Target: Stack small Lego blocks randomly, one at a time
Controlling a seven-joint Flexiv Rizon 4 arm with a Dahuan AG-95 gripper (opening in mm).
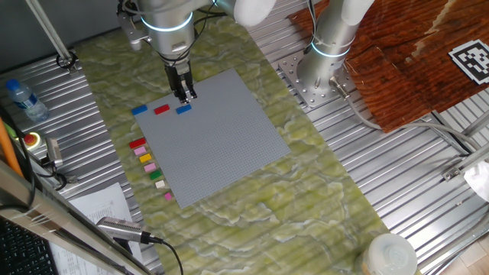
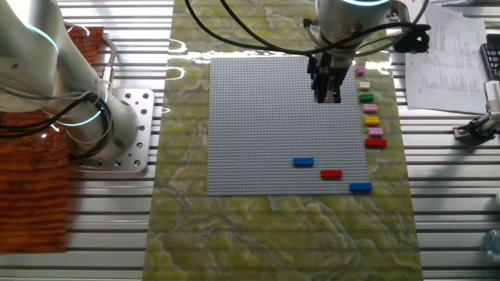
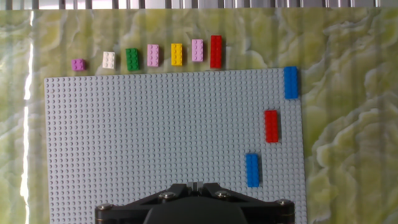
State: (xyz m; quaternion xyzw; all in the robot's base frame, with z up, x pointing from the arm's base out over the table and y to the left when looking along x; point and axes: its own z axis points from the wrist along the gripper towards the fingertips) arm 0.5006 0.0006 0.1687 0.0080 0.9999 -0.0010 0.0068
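Observation:
The grey baseplate [image 3: 155,124] carries a blue block [image 3: 252,170] and a red block [image 3: 272,126]. A second blue block [image 3: 291,82] lies at its corner. The same three show in one fixed view as blue [image 1: 183,109], red [image 1: 161,109] and blue [image 1: 139,110]. A row of loose blocks lies on the mat beside the plate: small pink [image 3: 78,64], cream [image 3: 109,60], green [image 3: 132,59], pink [image 3: 153,55], yellow [image 3: 176,54], pink [image 3: 198,50], red [image 3: 216,51]. My gripper [image 3: 195,185] hangs over the plate, fingers together, nothing visible between them. It is well above the plate, not close to the nearest blue block [image 2: 303,162].
The plate lies on a green marbled mat [image 1: 290,198]. The arm's base [image 1: 325,69] stands to the right of the plate. A water bottle [image 1: 23,99] and papers [image 1: 92,206] lie at the left. A white roll [image 1: 390,256] sits at the front right.

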